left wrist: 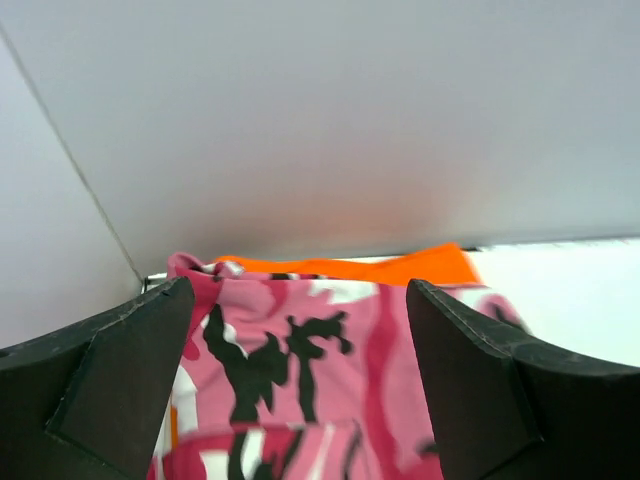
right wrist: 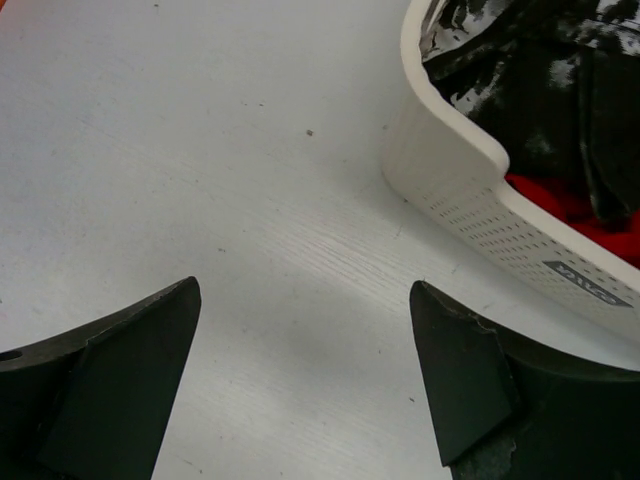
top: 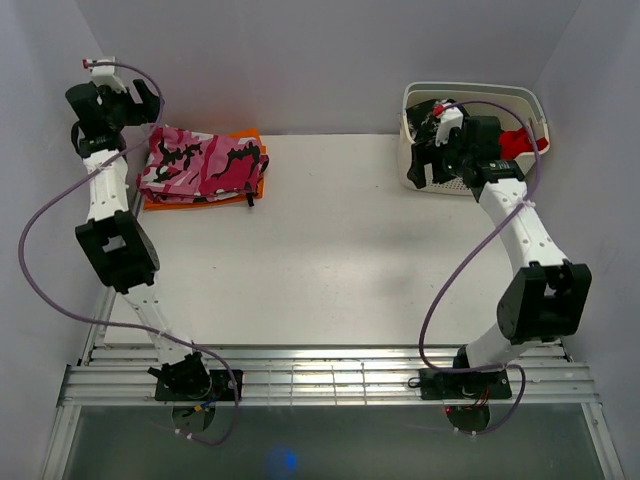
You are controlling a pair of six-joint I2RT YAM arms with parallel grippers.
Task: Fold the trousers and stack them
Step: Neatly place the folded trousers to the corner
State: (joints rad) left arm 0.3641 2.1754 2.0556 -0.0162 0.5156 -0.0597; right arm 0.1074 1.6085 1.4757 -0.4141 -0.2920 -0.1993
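Observation:
The trousers [top: 205, 162], in pink, white and black camouflage print, lie folded at the table's far left on top of a plain orange cloth [top: 192, 203]. My left gripper [top: 145, 103] hangs open just beyond their far left end, with nothing between its fingers. In the left wrist view the trousers [left wrist: 300, 370] fill the space below the open left gripper [left wrist: 300, 290], and the orange cloth [left wrist: 400, 268] shows behind them. My right gripper [top: 418, 165] is open and empty over bare table, by the near left side of the basket [top: 470, 92].
The white perforated basket [right wrist: 450, 150] stands at the far right and holds a black-and-white speckled garment [right wrist: 520, 60] and a red cloth [right wrist: 570, 205]. Walls close in the left, back and right sides. A metal rail runs along the near edge.

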